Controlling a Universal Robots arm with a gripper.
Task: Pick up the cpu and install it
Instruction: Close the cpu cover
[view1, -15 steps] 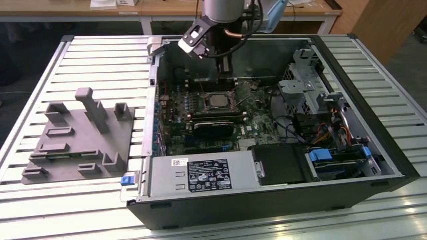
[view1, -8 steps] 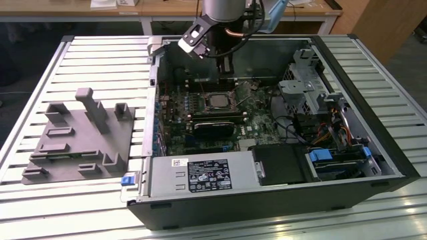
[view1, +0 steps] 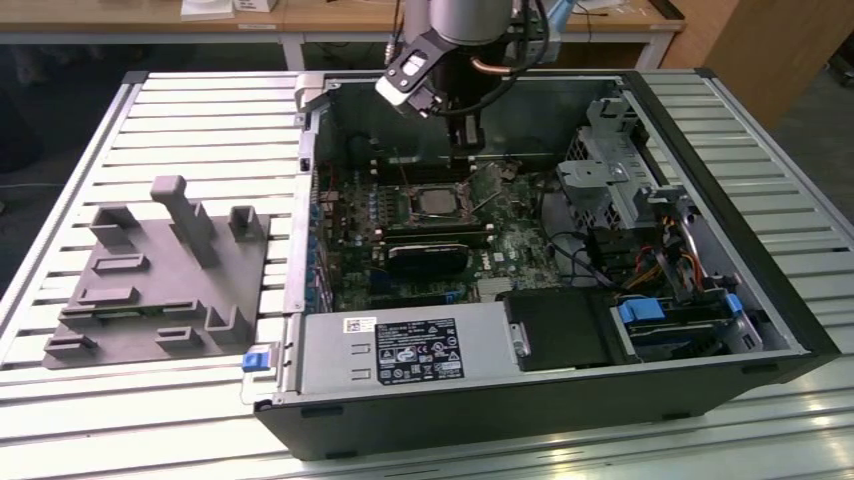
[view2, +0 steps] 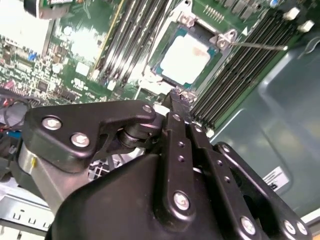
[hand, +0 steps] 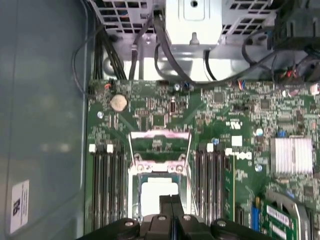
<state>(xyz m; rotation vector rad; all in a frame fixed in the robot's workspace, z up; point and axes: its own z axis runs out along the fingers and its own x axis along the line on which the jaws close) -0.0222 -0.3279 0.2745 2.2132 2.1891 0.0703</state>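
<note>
The cpu lies flat in its socket on the green motherboard inside the open computer case. In the wrist views the cpu shows a pale silvery top inside the socket frame. The socket's hinged metal cover is folded back, and its thin lever stands free beside it. My gripper hangs just above the socket's far edge. Its black fingers are shut together with nothing between them, clear of the cpu.
A grey fixture plate with upright blocks sits on the slatted table at the exterior view's left. Inside the case are the power supply, a drive cage, loose cables, memory slots and a heat sink.
</note>
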